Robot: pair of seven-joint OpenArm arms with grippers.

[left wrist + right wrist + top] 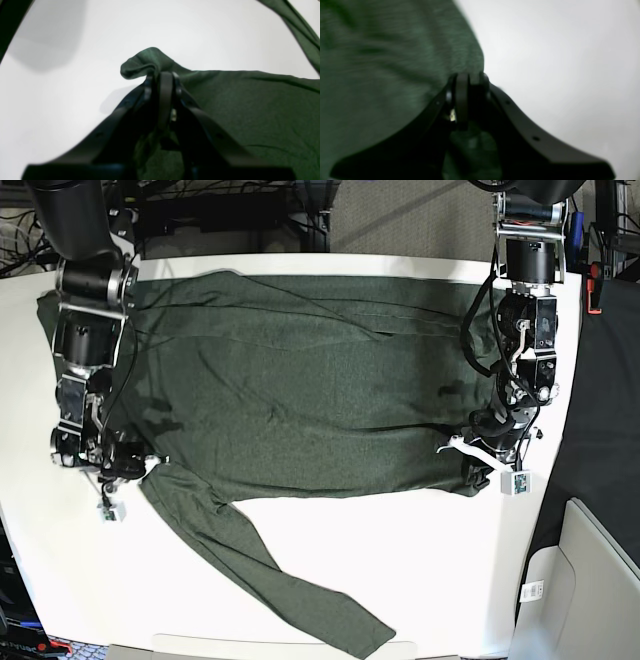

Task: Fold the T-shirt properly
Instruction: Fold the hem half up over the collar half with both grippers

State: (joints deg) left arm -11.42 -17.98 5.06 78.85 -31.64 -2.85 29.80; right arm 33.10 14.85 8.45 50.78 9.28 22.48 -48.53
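The T-shirt [300,380] lies spread flat across the white counter [420,560], its body running from the counter's left edge to near its right edge, along the far half. One long sleeve [270,580] trails loose from the near-left part of the body toward the counter's near edge.

Left hand [162,75]: closed on a bunched fold of the shirt's hem corner; the left wrist view shows fabric puckered up and over the fingertips. In the base view this hand sits at the shirt's near-right corner.

Right hand [468,76]: fingers drawn narrow at the shirt's edge, with green cloth visible between and beneath them; judged to be gripping the fabric, though that view is blurred. In the base view it sits at the shirt's near-left corner, by the sleeve root.

Handling assessment: the knit appears thin, soft and light. It will drape and sag between the two held corners, offers no stiffness, and will wrinkle readily. The loose sleeve is likely to drag. Best holds are the hem and seam corners, where doubled fabric gives the fingers more to pinch; a single layer mid-panel may slip.
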